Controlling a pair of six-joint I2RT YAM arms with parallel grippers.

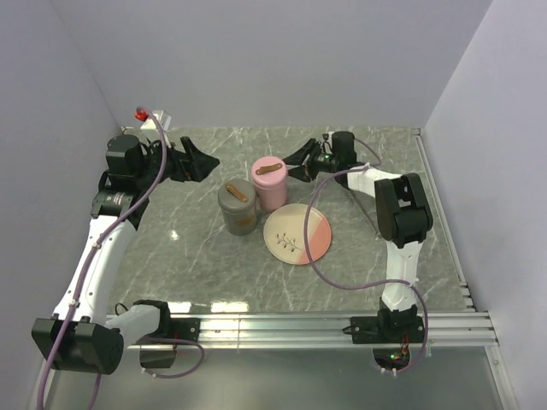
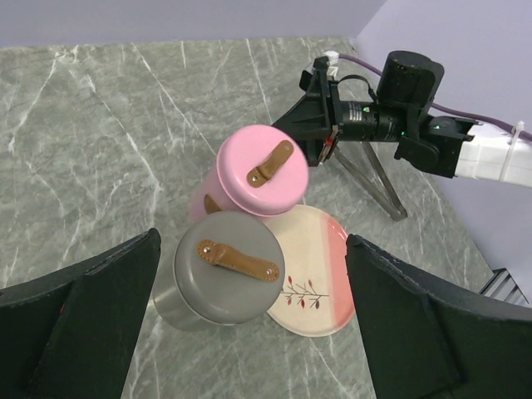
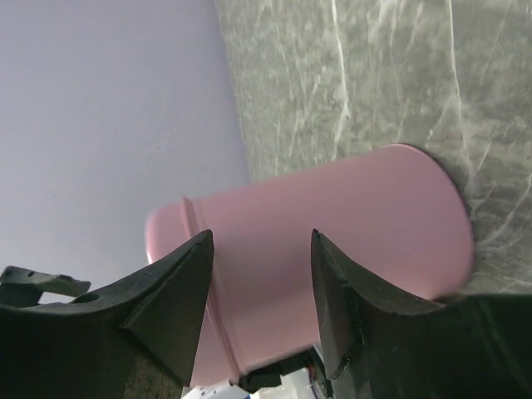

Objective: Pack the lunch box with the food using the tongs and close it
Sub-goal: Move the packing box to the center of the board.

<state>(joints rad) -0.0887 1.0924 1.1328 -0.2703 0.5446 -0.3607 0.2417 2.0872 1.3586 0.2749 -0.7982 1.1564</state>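
The lunch box shows as two round lidded tubs side by side, a pink one [image 1: 269, 182] [image 2: 258, 174] [image 3: 332, 241] and a grey one [image 1: 238, 207] [image 2: 226, 270], each lid with a brown strap. The silver tongs [image 2: 396, 209] lie on the table under the right arm. No food is in view. My left gripper [image 1: 201, 161] [image 2: 251, 241] hovers wide open, left of the tubs, holding nothing. My right gripper [image 1: 299, 162] [image 3: 261, 237] sits just right of the pink tub, its jaws apart and empty, pointing at the tub's side.
A cream-and-pink plate [image 1: 297, 235] [image 2: 320, 278] lies bare, just right of the grey tub. Walls close off the back and both sides. A metal rail [image 1: 342, 323] runs along the near edge. The right arm's purple cable [image 1: 318, 256] loops over the table.
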